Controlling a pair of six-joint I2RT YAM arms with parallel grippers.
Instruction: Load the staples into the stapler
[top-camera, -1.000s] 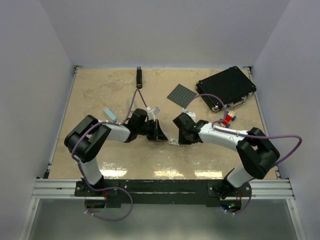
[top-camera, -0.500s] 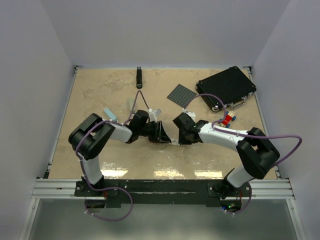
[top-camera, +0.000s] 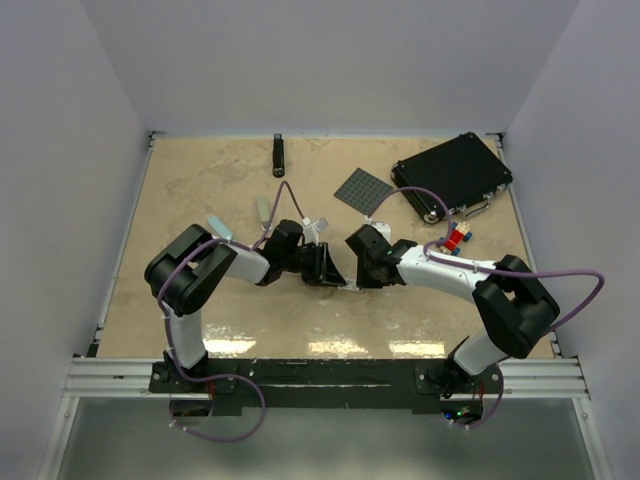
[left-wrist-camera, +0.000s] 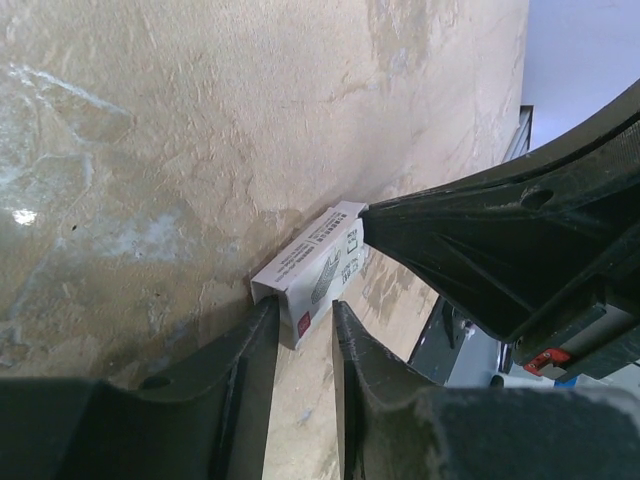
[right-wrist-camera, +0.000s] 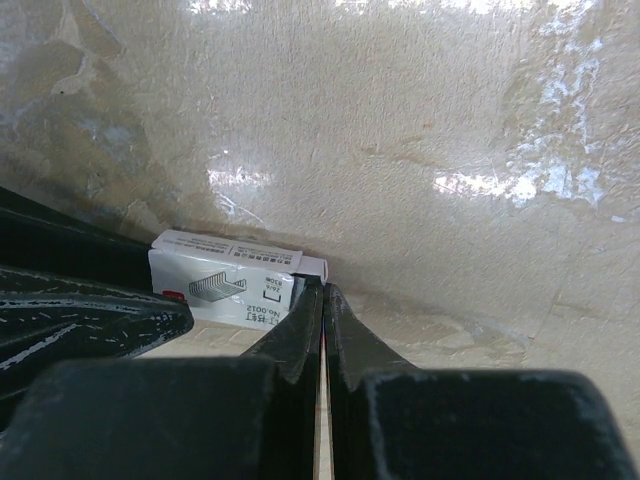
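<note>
The staples box (left-wrist-camera: 318, 255), white with a staple drawing and a red mark, lies on the table between my two grippers (top-camera: 349, 287). My left gripper (left-wrist-camera: 305, 315) straddles its near end, with both fingers lying against its sides. My right gripper (right-wrist-camera: 324, 290) is shut, and its tips press on the flap end of the box (right-wrist-camera: 225, 280). Its black finger (left-wrist-camera: 470, 240) touches the far end in the left wrist view. The grey-green stapler (top-camera: 263, 208) lies behind the left arm, with a pale blue part (top-camera: 220, 228) to its left. A small grey-blue camera is fixed to the left wrist.
A slim black stapler (top-camera: 279, 155) lies at the back edge. A grey baseplate (top-camera: 362, 190) and a black case (top-camera: 452, 172) are at the back right. Red-and-blue toy bricks (top-camera: 458, 238) sit beside the right forearm. Walls enclose the table on three sides.
My left arm has slid right toward the right gripper. Its jaws, shut a second ago, parted and now sit around the near end of the box. The right gripper has stayed put.
</note>
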